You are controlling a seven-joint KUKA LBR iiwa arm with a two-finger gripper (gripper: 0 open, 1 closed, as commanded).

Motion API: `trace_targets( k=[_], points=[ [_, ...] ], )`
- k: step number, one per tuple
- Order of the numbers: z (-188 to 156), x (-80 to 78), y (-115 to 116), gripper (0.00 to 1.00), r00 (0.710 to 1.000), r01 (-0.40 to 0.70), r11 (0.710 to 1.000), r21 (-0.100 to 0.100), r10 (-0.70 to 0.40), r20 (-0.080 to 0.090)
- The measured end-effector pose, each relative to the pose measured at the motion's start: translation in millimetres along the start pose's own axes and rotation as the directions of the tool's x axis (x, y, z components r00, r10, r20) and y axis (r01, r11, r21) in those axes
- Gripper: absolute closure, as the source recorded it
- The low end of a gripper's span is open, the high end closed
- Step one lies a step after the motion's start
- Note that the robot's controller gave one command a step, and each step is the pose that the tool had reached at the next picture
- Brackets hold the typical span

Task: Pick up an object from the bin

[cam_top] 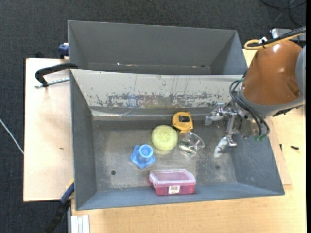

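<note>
Clear plastic cup [190, 143] just left of tool [217, 134] | tool spread, empty | pink box [172, 181] long axis left-right

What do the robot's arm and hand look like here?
The wrist wears a smooth, rounded orange-brown cover. Black cables loop out beneath it, and a yellowish cable runs over its top. The hand is bare silvery metal, with two slim fingers built from small shiny parts.

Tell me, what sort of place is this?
Likely a robotics lab's picking station: a grey metal bin of odd items, like a yellow-green ball and pink box, with a robot's end effector inside.
</note>
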State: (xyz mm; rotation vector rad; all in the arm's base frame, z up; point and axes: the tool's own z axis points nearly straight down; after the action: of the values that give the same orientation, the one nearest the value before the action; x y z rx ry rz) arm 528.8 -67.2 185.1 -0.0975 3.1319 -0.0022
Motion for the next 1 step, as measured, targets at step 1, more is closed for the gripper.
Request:
trace_targets(
  k=[1],
  points=[
    [61.6, -3.1, -2.6, 0.00, 1.000, -0.011, 1.000, -0.002, 0.011, -0.001]
  ],
)
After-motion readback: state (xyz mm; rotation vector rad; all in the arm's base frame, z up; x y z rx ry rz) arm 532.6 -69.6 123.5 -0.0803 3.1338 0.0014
